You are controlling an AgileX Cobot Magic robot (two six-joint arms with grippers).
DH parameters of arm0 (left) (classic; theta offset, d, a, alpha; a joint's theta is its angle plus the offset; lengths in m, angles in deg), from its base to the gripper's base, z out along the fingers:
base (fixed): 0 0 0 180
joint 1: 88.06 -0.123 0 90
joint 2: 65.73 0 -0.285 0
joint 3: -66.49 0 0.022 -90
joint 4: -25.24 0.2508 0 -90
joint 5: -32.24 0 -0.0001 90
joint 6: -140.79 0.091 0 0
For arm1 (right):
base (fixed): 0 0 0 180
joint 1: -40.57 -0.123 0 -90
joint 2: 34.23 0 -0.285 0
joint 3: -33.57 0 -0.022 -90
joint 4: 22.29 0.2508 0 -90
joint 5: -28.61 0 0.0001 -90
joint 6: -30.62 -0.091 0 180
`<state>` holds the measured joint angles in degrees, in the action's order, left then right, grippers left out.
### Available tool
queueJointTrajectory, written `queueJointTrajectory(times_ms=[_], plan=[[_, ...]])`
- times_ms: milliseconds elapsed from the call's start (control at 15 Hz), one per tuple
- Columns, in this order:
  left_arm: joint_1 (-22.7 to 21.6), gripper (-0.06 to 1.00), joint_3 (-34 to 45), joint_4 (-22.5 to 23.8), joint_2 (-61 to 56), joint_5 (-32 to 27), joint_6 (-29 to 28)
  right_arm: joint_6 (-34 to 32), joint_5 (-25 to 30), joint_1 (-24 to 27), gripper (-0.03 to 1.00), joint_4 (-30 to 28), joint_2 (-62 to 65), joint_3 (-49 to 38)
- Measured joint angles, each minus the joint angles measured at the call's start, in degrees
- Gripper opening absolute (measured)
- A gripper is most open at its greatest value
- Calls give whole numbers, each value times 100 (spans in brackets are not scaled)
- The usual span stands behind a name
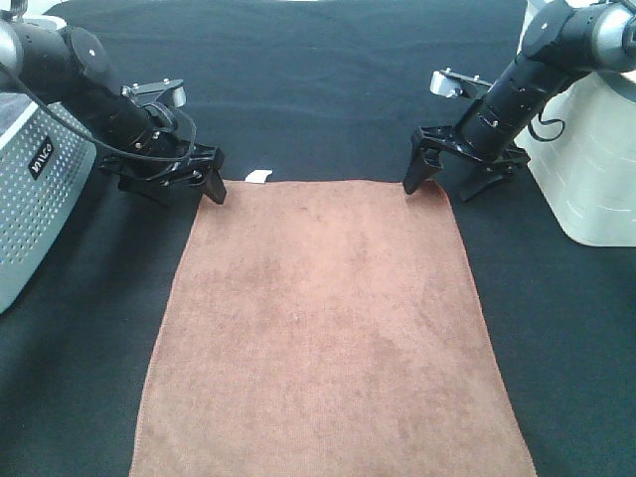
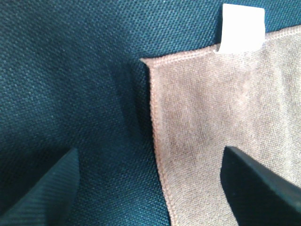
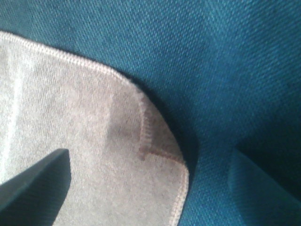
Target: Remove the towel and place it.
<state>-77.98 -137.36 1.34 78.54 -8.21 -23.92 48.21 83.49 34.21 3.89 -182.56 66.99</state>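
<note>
Left wrist, white tag (image 2: 242,28) on towel (image 2: 211,132), right wrist, folded corner (image 3: 160,155)

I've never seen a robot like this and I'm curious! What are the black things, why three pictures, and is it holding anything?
It is a robot with two arms, a left arm and a right arm. Each ends in pinching jaws. The big picture comes from a camera high above the table. The other two come from small cameras on the wrists, looking past the jaws. A reddish-brown towel lies flat on a black table covering, with a small white tag at its far edge. Both pairs of jaws are open, each poised at one far corner of the towel. Nothing is held yet. A grey box and a white container stand at the sides.
</note>
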Motion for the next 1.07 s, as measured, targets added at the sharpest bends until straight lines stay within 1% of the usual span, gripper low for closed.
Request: queueJointTrajectory(times_ms=[267, 533, 667, 733, 800, 867, 933, 1000, 1067], plan=[[0, 76, 0, -92, 0, 0, 0, 0, 6, 0, 87, 0, 0, 0], [269, 75, 0, -235, 11, 52, 6, 0, -63, -143, 86, -63, -6, 0], [447, 73, 0, -252, 23, 172, 6, 0, -286, -413, 81, -172, -17, 6], [493, 70, 0, -281, 34, 212, 6, -23, -361, -521, 77, -286, -17, 6], [510, 64, 0, -286, 52, 264, 6, -155, -413, -573, 73, -498, -17, 6], [510, 51, 0, -258, 69, 304, 0, -281, -430, -573, 62, -670, -23, 6], [510, 45, 0, -223, 80, 309, 0, -315, -435, -573, 57, -768, -23, 6], [510, 35, 0, -132, 86, 315, 0, -378, -447, -573, 48, -1037, -29, 6], [510, 18, 0, -74, 86, 327, -6, -418, -453, -573, 36, -1112, -29, 6]])
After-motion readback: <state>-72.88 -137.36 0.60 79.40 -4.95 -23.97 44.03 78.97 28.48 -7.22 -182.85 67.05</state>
